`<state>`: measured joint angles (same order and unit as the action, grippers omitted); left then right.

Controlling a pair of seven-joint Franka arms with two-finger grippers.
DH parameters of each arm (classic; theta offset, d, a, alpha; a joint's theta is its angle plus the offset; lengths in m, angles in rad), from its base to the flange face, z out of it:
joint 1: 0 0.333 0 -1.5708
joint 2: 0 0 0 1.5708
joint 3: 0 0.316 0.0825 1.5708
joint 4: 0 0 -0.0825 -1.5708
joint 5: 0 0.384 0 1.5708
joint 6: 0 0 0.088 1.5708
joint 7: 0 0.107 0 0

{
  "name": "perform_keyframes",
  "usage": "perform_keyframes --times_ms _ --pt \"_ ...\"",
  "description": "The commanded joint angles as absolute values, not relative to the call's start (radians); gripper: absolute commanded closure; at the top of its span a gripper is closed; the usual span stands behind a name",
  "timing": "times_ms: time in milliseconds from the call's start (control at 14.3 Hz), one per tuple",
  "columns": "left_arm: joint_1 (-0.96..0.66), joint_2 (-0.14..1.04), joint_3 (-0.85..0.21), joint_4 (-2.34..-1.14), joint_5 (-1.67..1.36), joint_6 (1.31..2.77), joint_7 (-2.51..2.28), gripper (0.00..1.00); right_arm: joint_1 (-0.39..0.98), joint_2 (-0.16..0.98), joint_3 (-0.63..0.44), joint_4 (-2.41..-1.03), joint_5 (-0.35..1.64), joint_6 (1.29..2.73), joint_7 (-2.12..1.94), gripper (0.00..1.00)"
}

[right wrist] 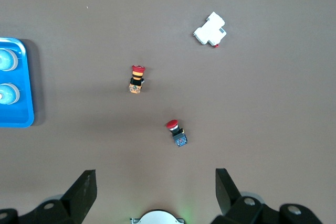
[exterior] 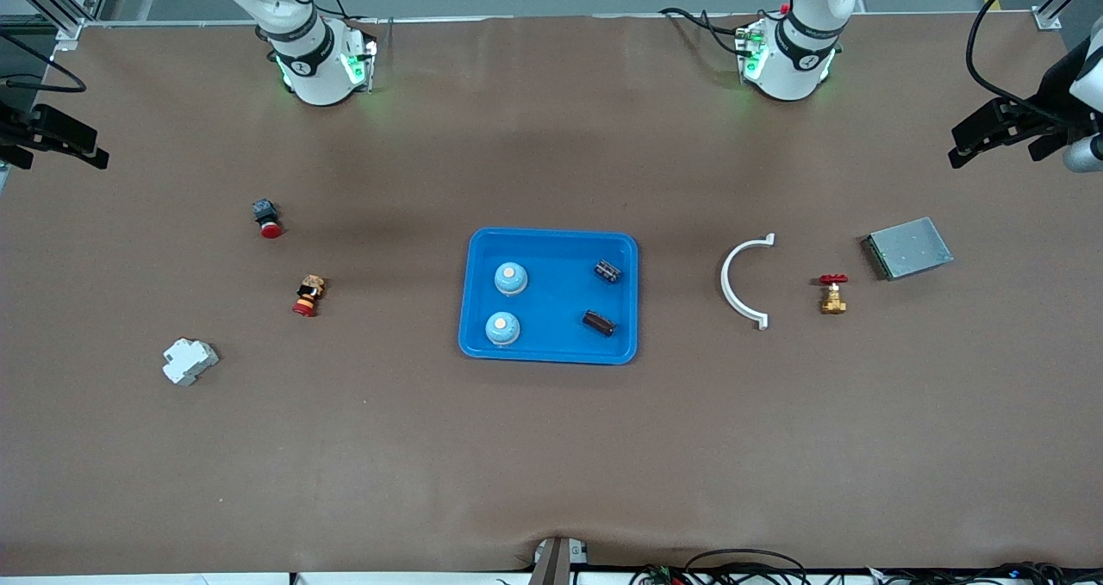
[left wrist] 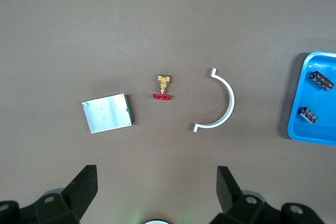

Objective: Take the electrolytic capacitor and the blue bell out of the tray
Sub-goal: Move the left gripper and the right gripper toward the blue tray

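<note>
I am working in a robotics lab: my two white arm bases [exterior: 314,59] are glowing green along a wide brown-covered surface [exterior: 551,447] framed by aluminium rails [exterior: 52,3], with cables [exterior: 741,563] trailing off its edge. Industrial parts are lying about it: a red emergency-stop button [exterior: 267,219], a white circuit breaker [exterior: 190,361], a brass valve [exterior: 832,294] and a blue tray [exterior: 551,348].

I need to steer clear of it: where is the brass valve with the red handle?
The brass valve stands on the table toward the left arm's end, between the white curved clip and the grey metal box.
</note>
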<state>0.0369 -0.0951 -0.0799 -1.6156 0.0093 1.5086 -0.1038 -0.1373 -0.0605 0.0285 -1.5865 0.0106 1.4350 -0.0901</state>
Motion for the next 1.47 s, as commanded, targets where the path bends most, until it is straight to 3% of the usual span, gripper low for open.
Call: perform_keyframes --times_ms 0,280,561,1121,1401 --pt "0.038 -0.077 -0.083 -1.589 0.017 1.505 -0.062 0.0 -0.137 -0.072 0.029 -1.595 0.014 1.431 -0.077 0.0" --pt "0.029 -0.052 -0.083 -1.58 0.026 1.505 -0.078 0.0 -0.137 -0.072 0.029 -1.595 0.014 1.431 -0.077 0.0" --pt "0.009 0.075 -0.116 -1.54 0.029 1.509 -0.106 0.0 -0.098 -0.074 0.031 -1.592 0.015 1.419 -0.003 0.0" --pt "-0.181 0.34 -0.15 -1.6 0.052 1.882 -0.614 0.0 0.185 -0.064 0.031 -1.588 0.02 1.486 0.357 0.0" --pt "-0.27 0.44 -0.152 -1.591 0.052 2.04 -0.906 0.0 0.294 0.052 0.029 -1.557 0.02 1.522 0.374 0.0"
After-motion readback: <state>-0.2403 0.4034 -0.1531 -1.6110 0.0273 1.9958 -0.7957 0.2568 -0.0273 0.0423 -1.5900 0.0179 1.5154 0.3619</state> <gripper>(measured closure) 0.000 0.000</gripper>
